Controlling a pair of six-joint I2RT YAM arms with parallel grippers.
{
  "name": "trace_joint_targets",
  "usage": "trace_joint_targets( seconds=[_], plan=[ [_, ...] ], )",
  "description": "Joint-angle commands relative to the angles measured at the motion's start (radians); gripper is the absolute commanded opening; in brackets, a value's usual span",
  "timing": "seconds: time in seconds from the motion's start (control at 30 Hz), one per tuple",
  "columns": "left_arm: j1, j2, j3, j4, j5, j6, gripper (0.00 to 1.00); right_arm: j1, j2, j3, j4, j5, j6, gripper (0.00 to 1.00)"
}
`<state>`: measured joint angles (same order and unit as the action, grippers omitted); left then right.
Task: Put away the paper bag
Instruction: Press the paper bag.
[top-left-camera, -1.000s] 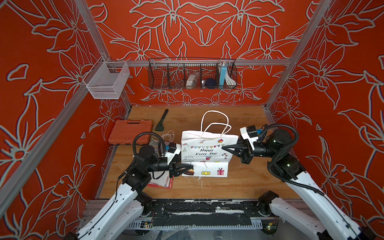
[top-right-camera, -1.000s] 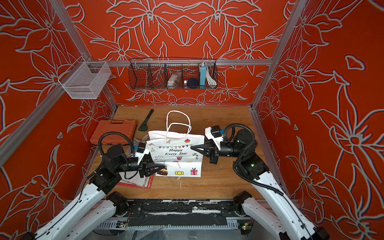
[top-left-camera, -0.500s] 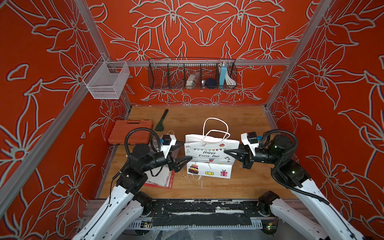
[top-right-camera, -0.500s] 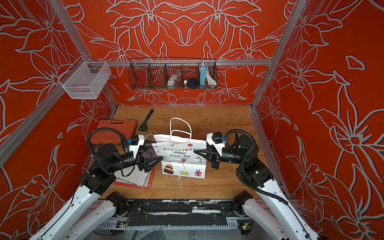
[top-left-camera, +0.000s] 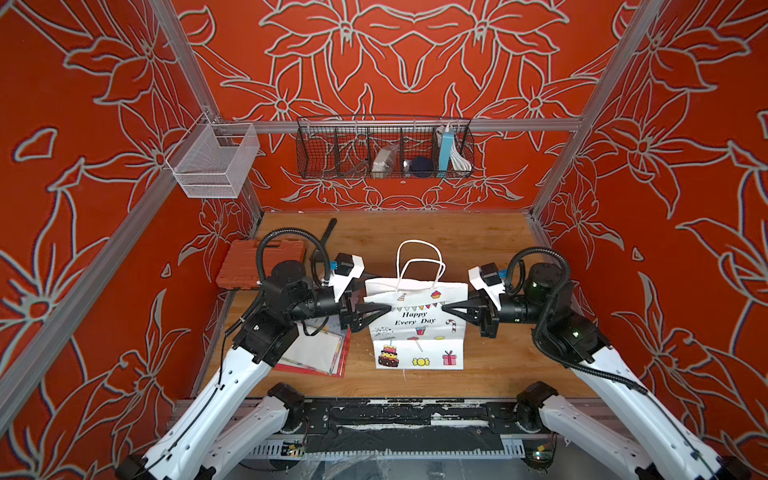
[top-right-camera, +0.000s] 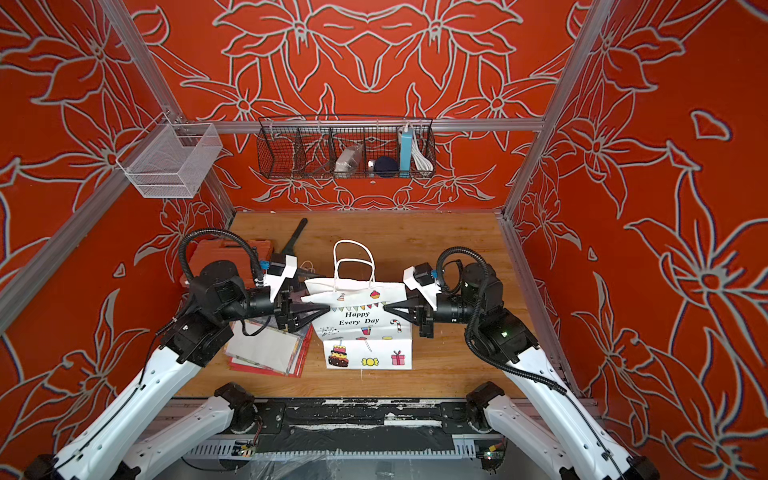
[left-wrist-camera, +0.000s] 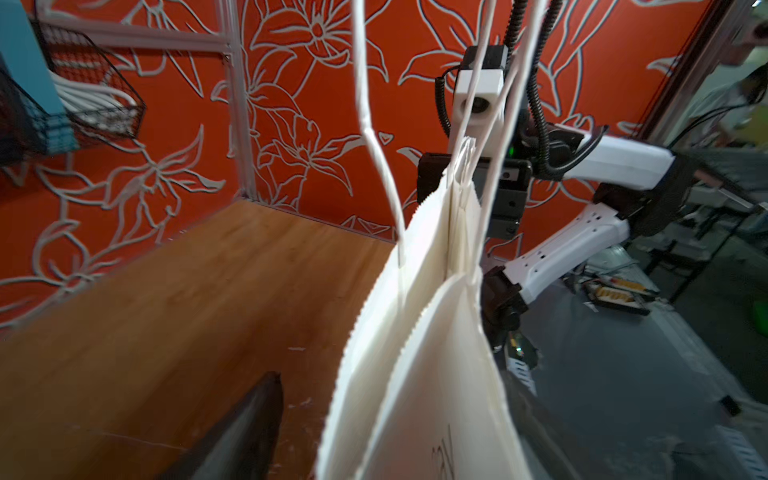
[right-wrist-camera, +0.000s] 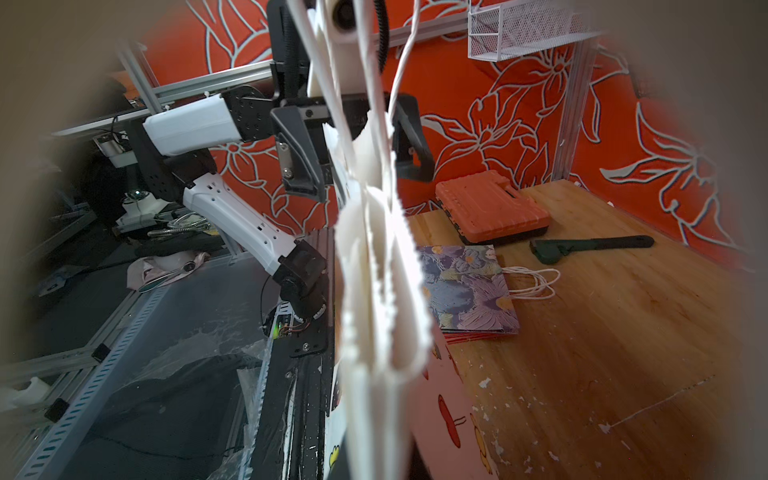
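Left gripper (top-left-camera: 388, 308) has swung back in to the paper bag (top-left-camera: 415, 332): jaws parted astride its left edge, paper between them, not pinched. Right gripper (top-left-camera: 444, 309) clenched on the opposite edge. Bag upright, handles up, above the wooden table (top-left-camera: 457, 241), right of the orange tool case (top-left-camera: 245, 266) and nearer the robot. Stack of flat bags (top-left-camera: 320, 353) lies just in front of that case.
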<state>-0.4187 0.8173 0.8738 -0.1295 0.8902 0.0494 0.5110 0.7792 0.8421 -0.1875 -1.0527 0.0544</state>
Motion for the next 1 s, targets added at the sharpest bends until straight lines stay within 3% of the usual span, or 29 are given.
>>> trace_joint_targets(
  seconds=[0.0, 0.2, 0.27, 0.33, 0.37, 0.47, 0.6, 0.7, 0.77, 0.87, 0.97],
  plan=[
    [0.003, -0.012, -0.023, 0.083, 0.109, -0.002, 0.64, 0.003, -0.019, 0.029, 0.056, -0.047, 0.015, 0.00],
    [0.003, -0.023, -0.056, 0.222, 0.188, -0.084, 0.41, 0.003, -0.023, 0.019, 0.072, -0.021, 0.032, 0.00],
    [0.003, -0.028, -0.067, 0.261, 0.201, -0.121, 0.27, 0.003, -0.023, 0.010, 0.089, -0.023, 0.046, 0.00],
    [0.003, -0.036, -0.076, 0.265, 0.197, -0.123, 0.04, 0.003, -0.025, 0.005, 0.102, -0.026, 0.058, 0.00],
    [0.004, -0.041, -0.078, 0.254, 0.192, -0.115, 0.00, 0.003, -0.027, 0.005, 0.103, -0.027, 0.059, 0.00],
    [0.004, -0.046, -0.073, 0.219, 0.193, -0.094, 0.00, 0.002, -0.036, 0.013, 0.092, -0.027, 0.060, 0.00],
    [0.005, -0.029, -0.072, 0.200, 0.190, -0.095, 0.00, 0.003, -0.043, 0.056, 0.094, -0.048, 0.073, 0.26],
    [0.005, -0.011, -0.075, 0.216, 0.211, -0.116, 0.00, 0.003, -0.038, 0.087, 0.100, -0.044, 0.073, 0.28],
    [0.005, -0.003, -0.075, 0.224, 0.216, -0.125, 0.00, 0.002, -0.031, 0.096, 0.092, -0.035, 0.060, 0.24],
    [0.006, 0.002, -0.073, 0.226, 0.212, -0.132, 0.00, 0.003, -0.014, 0.088, 0.102, -0.040, 0.060, 0.00],
    [0.005, 0.000, -0.072, 0.226, 0.198, -0.137, 0.00, 0.003, -0.015, 0.063, 0.101, -0.047, 0.059, 0.00]
  ],
)
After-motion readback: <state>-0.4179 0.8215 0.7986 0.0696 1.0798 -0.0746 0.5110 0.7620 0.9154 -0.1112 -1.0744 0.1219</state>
